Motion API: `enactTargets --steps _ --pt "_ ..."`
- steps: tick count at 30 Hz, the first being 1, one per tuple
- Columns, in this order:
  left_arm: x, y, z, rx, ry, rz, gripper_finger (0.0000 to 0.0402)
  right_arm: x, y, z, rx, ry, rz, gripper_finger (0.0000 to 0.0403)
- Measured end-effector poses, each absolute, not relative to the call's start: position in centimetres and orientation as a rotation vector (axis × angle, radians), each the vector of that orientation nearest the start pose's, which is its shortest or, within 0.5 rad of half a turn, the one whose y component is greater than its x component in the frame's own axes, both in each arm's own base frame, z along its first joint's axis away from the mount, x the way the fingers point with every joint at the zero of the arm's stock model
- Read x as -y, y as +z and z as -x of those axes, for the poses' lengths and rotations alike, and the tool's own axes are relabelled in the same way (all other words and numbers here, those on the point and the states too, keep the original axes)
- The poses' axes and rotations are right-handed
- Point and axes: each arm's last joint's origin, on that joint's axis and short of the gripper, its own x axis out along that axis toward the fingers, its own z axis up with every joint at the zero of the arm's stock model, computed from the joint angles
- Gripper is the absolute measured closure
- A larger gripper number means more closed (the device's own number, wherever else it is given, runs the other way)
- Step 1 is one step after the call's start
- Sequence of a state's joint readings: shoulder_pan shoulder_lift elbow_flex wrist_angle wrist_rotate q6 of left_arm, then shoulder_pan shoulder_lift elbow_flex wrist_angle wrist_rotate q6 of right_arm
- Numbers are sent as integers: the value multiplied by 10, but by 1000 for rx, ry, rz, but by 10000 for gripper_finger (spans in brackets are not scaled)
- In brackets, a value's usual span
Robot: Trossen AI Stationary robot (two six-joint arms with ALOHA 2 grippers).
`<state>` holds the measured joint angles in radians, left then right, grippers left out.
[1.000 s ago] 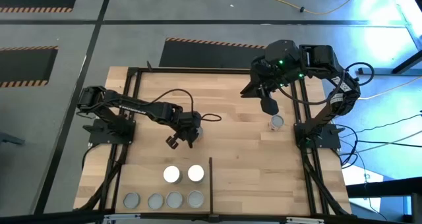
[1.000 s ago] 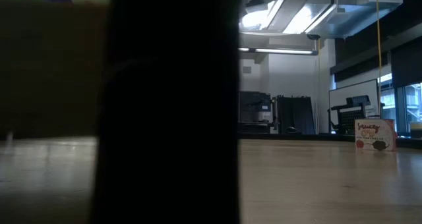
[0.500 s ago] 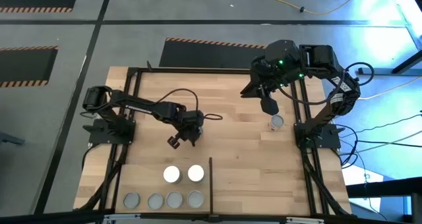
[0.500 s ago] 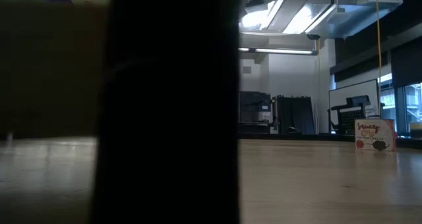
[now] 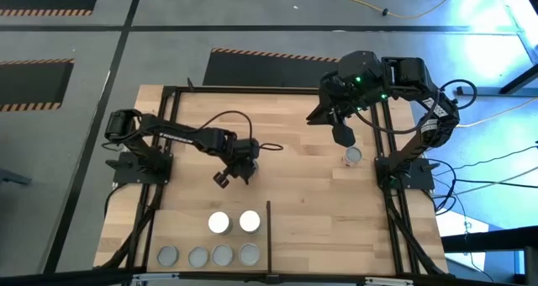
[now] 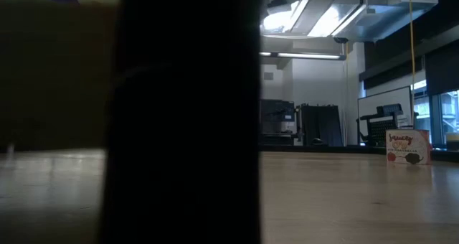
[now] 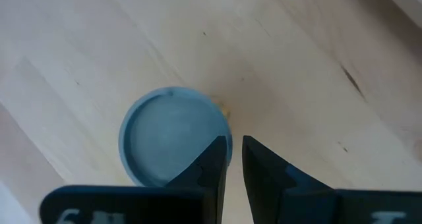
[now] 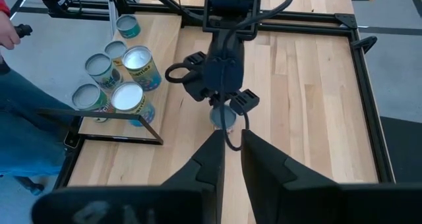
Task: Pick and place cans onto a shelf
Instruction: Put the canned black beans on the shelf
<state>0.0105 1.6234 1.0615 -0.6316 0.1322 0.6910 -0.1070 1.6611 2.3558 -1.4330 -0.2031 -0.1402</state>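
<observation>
Cans [image 5: 218, 223] stand mostly in a cluster at the near left corner of the shelf [image 5: 328, 219], the pale board inside its black frame, on the left side of the thin divider bar [image 5: 269, 225]: two white-topped ones side by side, and a row of four grey-topped ones just beyond them at the board's edge. The left arm [image 5: 181, 137] reaches from its base toward the middle of the board, and the right arm [image 5: 403, 80] bends over the far right part. In the right wrist view a person's blue-clad leg [image 8: 20, 128] shows past the shelf's edge near the cluster. The left gripper [image 7: 235, 151] points down at the board; its two fingers [image 7: 212, 163] are drawn nearly together, with only a thin slit between them and nothing gripped. A grey-topped can [image 7: 173, 143] stands upright just beside one finger, outside the pair; whether it touches the finger cannot be told. The right wrist view shows this same can under the left gripper [image 8: 227, 95]. The right gripper [image 5: 342, 136] hangs above the board, fingers likewise closed to a narrow slit and holding nothing. A lone can [image 5: 353, 156] stands just beside it, apart from the cluster. In the low view a dark upright shape [image 6: 183, 115] blocks much of the sight.
</observation>
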Motion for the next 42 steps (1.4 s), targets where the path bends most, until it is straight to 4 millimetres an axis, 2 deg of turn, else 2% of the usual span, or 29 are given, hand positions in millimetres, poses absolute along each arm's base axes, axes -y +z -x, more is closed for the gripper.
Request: enactTargets --steps 33,38,42 --pt "-17 179 -315 -1108 -585 -377 361 22 505 -264 -722 143 20 349" --pt "-18 179 -315 -1115 -575 -408 393 22 505 -264 -721 143 20 349" --pt "-20 179 -315 -1147 -504 -432 397 22 505 -264 -721 143 20 349"
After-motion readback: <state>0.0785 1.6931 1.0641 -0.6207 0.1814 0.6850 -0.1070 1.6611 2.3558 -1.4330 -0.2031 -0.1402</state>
